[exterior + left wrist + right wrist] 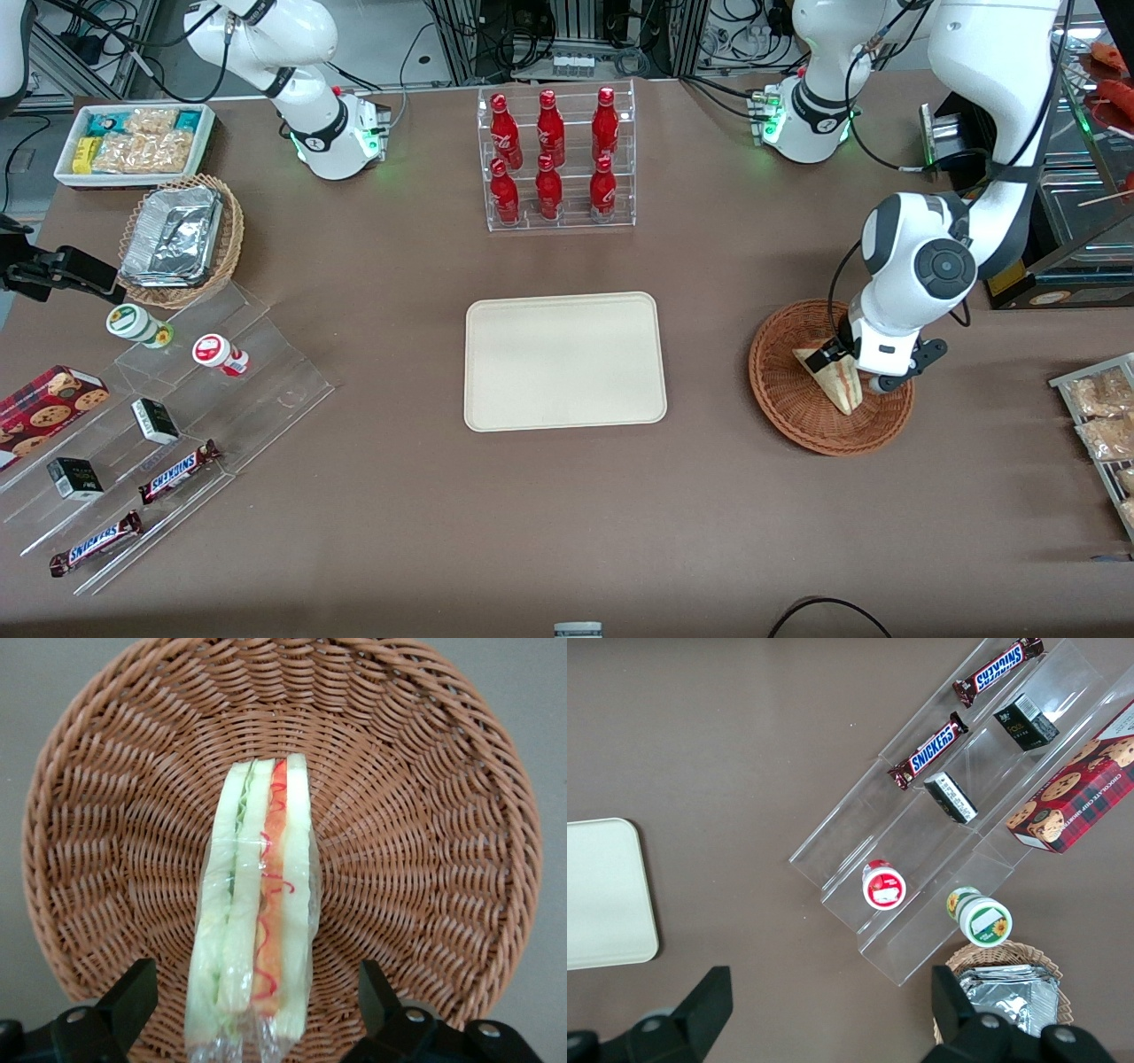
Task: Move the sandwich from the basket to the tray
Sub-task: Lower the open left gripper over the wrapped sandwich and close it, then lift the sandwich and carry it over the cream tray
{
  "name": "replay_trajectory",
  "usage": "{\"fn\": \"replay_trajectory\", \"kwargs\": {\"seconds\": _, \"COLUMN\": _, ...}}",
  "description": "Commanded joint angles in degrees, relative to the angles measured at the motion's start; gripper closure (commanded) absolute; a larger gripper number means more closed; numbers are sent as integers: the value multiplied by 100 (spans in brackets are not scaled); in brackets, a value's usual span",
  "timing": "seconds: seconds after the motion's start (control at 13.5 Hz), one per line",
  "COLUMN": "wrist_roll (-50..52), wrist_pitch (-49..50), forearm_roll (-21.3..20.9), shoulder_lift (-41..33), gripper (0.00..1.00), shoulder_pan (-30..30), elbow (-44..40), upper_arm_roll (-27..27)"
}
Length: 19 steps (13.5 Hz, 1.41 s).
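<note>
Sandwich (pixel 257 921) on edge in basket (pixel 425 815), long axis between wide-open gripper (pixel 257 1001) jaws.

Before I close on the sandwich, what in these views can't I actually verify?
- Front view: the gripper sits low over the reddish-brown woven wicker basket, but the arm's wrist hides most of the fingers and the part of the basket under it.
- Left wrist view: the picture's edge cuts off the wrapped triangular bread sandwich, so its near end is unseen. The fingers flank it, open; contact underneath isn't visible.
- The cream-beige rectangular tray appears only partly in the right wrist view.
</note>
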State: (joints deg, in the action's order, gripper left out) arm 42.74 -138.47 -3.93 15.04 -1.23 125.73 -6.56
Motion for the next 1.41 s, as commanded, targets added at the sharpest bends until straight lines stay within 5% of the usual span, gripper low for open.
{"fn": "replay_trajectory", "kwargs": {"seconds": 0.0, "wrist_roll": 199, "wrist_pitch": -242, "forearm_roll": -117, "shoulder_lift": 148, "gripper": 12, "shoulder_pan": 53, "elbow": 31, "upper_arm_roll": 5}}
{"fn": "replay_trajectory", "kwargs": {"seconds": 0.07, "wrist_roll": 226, "wrist_pitch": -216, "forearm_roll": -125, "shoulder_lift": 131, "gripper": 64, "shoulder_pan": 53, "elbow": 39, "upper_arm_roll": 5}}
{"fn": "replay_trajectory", "kwargs": {"seconds": 0.15, "wrist_roll": 217, "wrist_pitch": -172, "forearm_roll": -117, "shoulder_lift": 105, "gripper": 100, "shoulder_pan": 53, "elbow": 48, "upper_arm_roll": 5}}
{"fn": "replay_trajectory", "kwargs": {"seconds": 0.74, "wrist_roll": 112, "wrist_pitch": 1865, "forearm_roll": -64, "shoulder_lift": -116, "gripper": 100, "shoulder_pan": -148, "elbow": -1285, "upper_arm_roll": -266}}
{"fn": "replay_trajectory", "kwargs": {"seconds": 1.33, "wrist_roll": -281, "wrist_pitch": 2324, "forearm_roll": -212, "shoulder_lift": 964, "gripper": 100, "shoulder_pan": -202, "elbow": -2701, "upper_arm_roll": -1952}}
